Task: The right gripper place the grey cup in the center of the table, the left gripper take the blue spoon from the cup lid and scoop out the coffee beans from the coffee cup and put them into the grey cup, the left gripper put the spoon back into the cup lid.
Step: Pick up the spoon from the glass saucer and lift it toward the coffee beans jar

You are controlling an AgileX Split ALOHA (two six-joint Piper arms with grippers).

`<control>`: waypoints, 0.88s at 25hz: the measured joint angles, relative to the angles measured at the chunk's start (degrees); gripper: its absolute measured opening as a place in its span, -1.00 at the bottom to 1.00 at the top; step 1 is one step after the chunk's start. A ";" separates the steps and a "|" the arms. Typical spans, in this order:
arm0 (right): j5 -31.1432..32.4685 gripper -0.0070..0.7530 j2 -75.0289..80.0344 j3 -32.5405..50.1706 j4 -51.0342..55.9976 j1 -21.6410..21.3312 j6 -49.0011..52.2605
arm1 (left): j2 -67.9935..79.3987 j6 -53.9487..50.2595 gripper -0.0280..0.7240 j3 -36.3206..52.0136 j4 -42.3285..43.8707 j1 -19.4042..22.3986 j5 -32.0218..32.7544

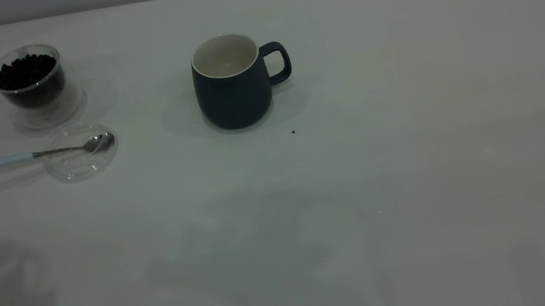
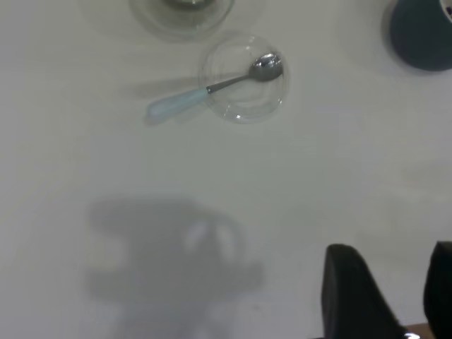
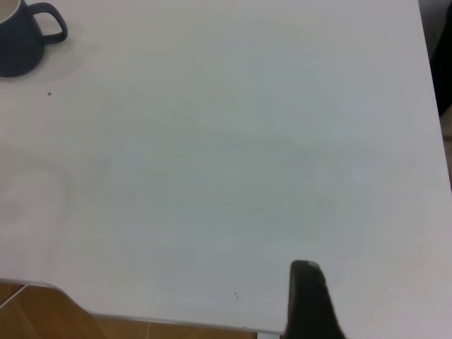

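The left gripper (image 2: 395, 293) appears only in the left wrist view, as two dark fingers (image 2: 349, 293) standing apart with bare tabletop between them, holding nothing, above the table (image 1: 411, 155) near its edge. The blue spoon (image 2: 212, 88) lies well apart from it, bowl resting in the cup lid (image 2: 244, 106), pale handle projecting over the rim onto the table. Beyond the lid, that view catches only the base of the coffee cup (image 2: 183, 10) and part of the grey cup (image 2: 424, 35). The right gripper (image 3: 311, 300) shows one dark finger in the right wrist view; whether it is spread or closed cannot be told. The grey cup sits far off from it. The exterior view shows neither gripper, but alone shows the coffee beans (image 1: 25, 72) filling the coffee cup, just behind the lid, and the grey cup upright, near the table's centre, handle toward the right arm's side.
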 joint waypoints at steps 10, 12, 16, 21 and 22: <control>0.00 0.21 0.00 0.00 0.14 0.00 0.05 | 2.11 -0.18 0.31 -6.72 -0.19 0.00 1.23; 0.00 0.21 0.00 0.00 0.14 0.00 0.05 | 2.84 -0.18 0.29 -9.93 -0.19 0.00 1.42; 0.00 0.21 0.00 0.00 0.14 0.00 0.05 | 8.10 -0.36 0.25 -15.46 -0.37 0.80 3.42; 0.00 0.21 0.00 0.00 0.14 0.00 0.05 | 20.12 -0.36 0.25 -22.59 -0.40 5.45 7.40; 0.00 0.21 0.00 0.00 0.14 0.00 0.05 | 22.15 -0.36 0.25 -23.86 -0.40 6.30 7.61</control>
